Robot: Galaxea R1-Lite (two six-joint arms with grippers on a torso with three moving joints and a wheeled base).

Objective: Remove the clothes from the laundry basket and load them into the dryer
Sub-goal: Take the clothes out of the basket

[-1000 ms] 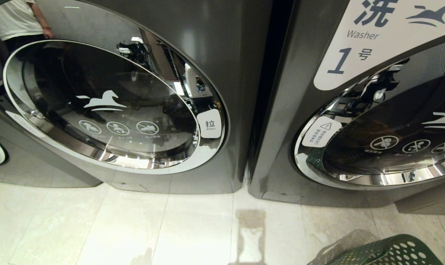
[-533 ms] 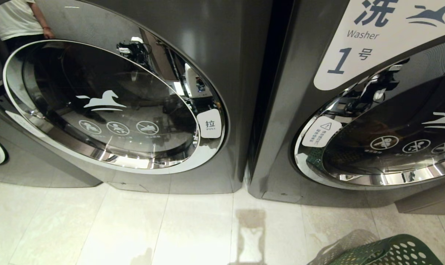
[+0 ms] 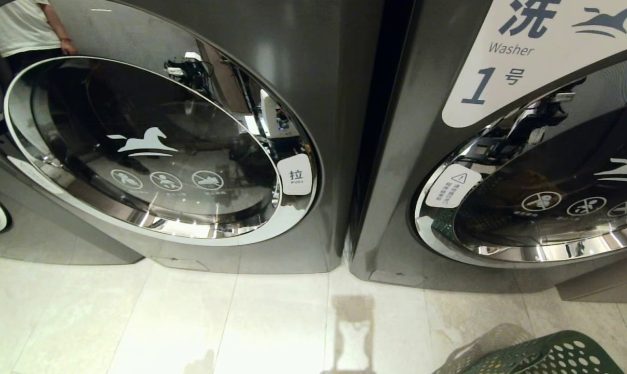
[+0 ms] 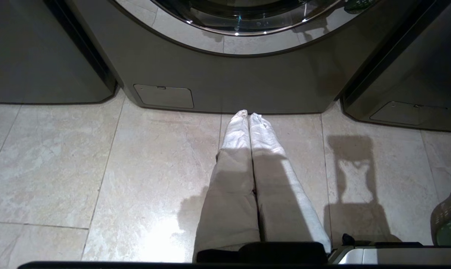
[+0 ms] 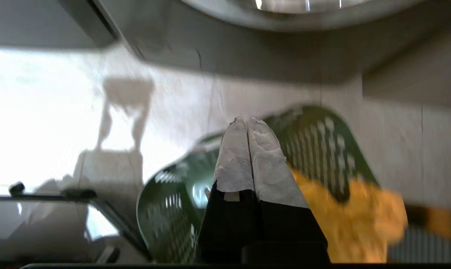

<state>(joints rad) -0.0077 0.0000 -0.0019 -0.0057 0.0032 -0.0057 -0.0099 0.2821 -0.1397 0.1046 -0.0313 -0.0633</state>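
The green perforated laundry basket (image 3: 547, 356) stands on the floor at the lower right of the head view. In the right wrist view a yellow garment (image 5: 360, 220) lies in the basket (image 5: 322, 142). My right gripper (image 5: 247, 121) hangs just over the basket, shut and empty, its white-wrapped fingers pressed together. The dryer (image 3: 152, 150) is the grey machine on the left, and its round glass door is closed. My left gripper (image 4: 248, 116) is shut with nothing in it, low over the tiles in front of a machine's base. Neither arm shows directly in the head view.
A second grey machine marked Washer (image 3: 542, 197) stands to the right, door closed. The dryer door has a white pull tab (image 3: 296, 175) on its right rim. A person in a white shirt (image 3: 23, 26) is reflected in the dryer's glossy door surround. Pale floor tiles (image 3: 189, 322) lie before both machines.
The reflection of my right arm in the washer door has shifted upward. Machines, basket and floor sit where they were.
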